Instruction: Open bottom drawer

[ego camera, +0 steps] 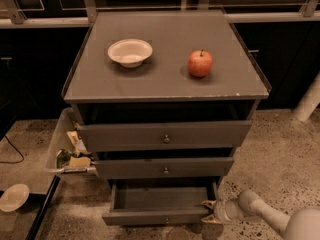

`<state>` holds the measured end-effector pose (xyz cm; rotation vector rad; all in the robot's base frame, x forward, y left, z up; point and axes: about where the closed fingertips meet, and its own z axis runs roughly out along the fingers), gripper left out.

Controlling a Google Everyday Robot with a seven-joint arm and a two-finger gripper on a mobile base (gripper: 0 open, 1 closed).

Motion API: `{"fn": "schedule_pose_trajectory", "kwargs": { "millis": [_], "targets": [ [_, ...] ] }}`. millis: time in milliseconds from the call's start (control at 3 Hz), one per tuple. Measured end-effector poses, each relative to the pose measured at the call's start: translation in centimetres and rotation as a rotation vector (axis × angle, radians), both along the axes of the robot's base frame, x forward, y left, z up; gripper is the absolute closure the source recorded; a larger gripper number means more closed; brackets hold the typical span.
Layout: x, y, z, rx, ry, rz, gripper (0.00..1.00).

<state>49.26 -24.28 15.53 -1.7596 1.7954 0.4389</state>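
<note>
The bottom drawer [160, 217] is the lowest grey front of a three-drawer cabinet and stands pulled out, its dark inside showing. A small round knob [166, 220] sits at the centre of its front. My gripper [209, 213] is at the drawer's right front corner, low near the floor, on a white arm reaching in from the lower right. Its fingers point left at the drawer's right end. The middle drawer [165, 167] and the top drawer [165, 135] are above it, pushed further in.
A white bowl [130, 52] and a red apple [200, 63] sit on the cabinet top [165, 84]. A bin with scraps [70, 151] stands left of the cabinet. A white plate [12, 197] lies on the floor at lower left. A white pole [307, 101] stands at right.
</note>
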Motion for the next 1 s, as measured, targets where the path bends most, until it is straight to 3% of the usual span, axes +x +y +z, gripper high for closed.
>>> {"fn": "schedule_pose_trajectory", "kwargs": {
  "millis": [667,1000],
  "targets": [
    [-1.05,-0.68,0.44,-0.010,-0.002,0.007,1.00],
    [-1.05,-0.68,0.44,-0.010,-0.002,0.007,0.00]
  ]
}}
